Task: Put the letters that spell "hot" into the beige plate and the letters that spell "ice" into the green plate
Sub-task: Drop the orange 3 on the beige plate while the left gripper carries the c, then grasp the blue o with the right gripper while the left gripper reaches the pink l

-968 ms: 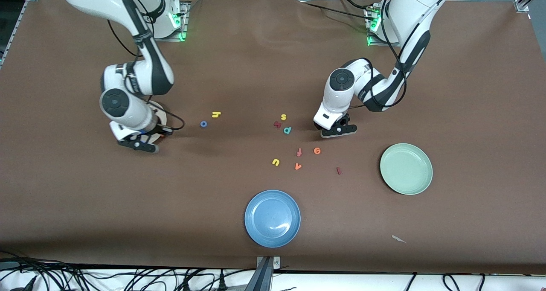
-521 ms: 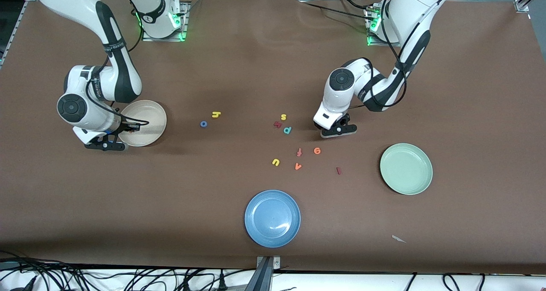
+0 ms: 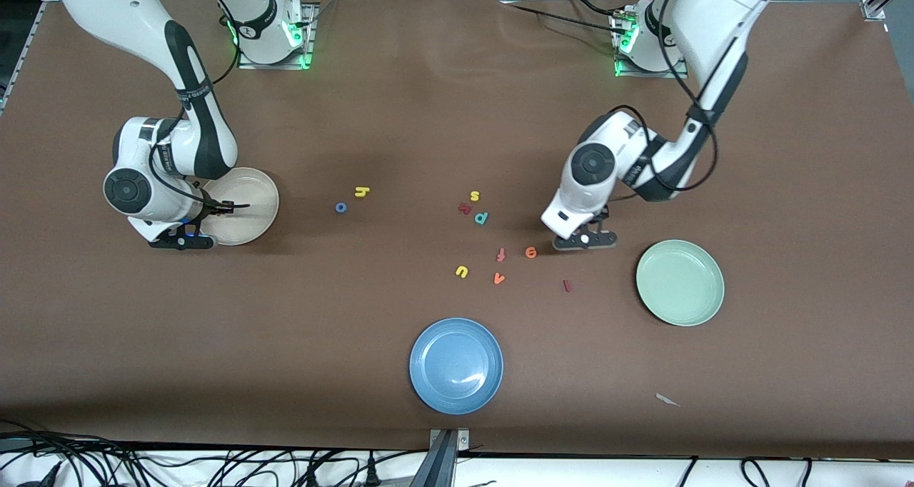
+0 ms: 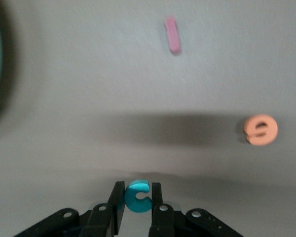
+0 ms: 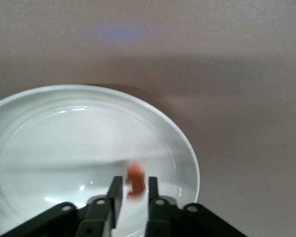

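We see the left gripper (image 3: 585, 240) over the table between the orange e (image 3: 530, 252) and the green plate (image 3: 680, 282), its 2 fingers closed on the teal c (image 4: 137, 196); the dark red i (image 3: 567, 285) lies nearer the front camera. The right gripper (image 3: 187, 241) hangs over the rim of the beige plate (image 3: 250, 198), its fingers slightly apart with the blurred orange t (image 5: 135, 180) between them, and we cannot tell if it is gripped. The yellow h (image 3: 362, 191) and blue o (image 3: 341, 207) lie on the table between the 2 arms.
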{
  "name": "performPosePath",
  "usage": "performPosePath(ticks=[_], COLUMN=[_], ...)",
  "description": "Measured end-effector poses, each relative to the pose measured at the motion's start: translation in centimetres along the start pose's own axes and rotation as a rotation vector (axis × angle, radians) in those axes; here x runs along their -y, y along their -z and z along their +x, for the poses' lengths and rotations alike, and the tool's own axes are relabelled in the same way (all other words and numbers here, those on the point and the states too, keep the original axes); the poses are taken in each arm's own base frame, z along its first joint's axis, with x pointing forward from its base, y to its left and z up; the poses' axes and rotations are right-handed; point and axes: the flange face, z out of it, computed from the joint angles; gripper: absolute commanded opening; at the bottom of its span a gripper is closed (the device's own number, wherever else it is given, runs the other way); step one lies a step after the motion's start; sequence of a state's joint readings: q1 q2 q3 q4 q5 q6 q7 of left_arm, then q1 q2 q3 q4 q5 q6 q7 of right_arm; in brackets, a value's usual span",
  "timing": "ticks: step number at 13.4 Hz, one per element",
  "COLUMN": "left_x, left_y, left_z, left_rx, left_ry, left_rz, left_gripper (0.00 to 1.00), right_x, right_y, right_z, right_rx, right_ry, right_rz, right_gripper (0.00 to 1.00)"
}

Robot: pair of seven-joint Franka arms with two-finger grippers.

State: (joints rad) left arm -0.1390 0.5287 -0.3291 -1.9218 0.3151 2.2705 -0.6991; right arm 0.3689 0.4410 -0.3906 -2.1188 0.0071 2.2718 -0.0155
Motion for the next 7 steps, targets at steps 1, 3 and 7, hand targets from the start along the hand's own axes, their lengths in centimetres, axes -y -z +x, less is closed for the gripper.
performPosePath(ticks=[1, 3, 7], left_x=[1.2, 4.2, 11.4], left_y=[1.0, 2.4, 3.2], left_z=[1.3, 3.7, 7.3], left_rx=[0.004, 0.002, -0.015], left_ry=[-0.025, -0.08, -0.147], left_rz=[0.0, -0.001, -0.019], left_gripper=[0.16, 0.13, 0.11], right_x=[0.0, 0.9, 9.5], right_y=[0.1, 1.1, 5.9], right_z=[0.0, 0.4, 0.5], right_rx=[-0.002, -0.022, -0.07], right_ry=[0.0, 0.003, -0.063], right_rz=[0.0, 0.005, 0.031], right_gripper=[0.99, 0.99, 1.0])
